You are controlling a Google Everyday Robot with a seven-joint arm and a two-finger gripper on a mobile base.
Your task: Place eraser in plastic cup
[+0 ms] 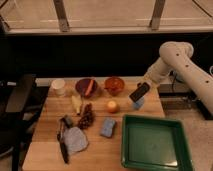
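Above the plastic cup (138, 104), gripper (145, 86) clamps eraser (138, 92), half-hiding it.

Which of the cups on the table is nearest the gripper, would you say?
The light-blue plastic cup, directly under the gripper holding the eraser; the white cup stands far left.

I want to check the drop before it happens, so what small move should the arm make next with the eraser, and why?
Probably lower a little, then release. The pincer is shut on the eraser, which hangs tilted with its lower end right above the cup at the board's right edge. Whether it has entered the cup I cannot tell, so ease down first.
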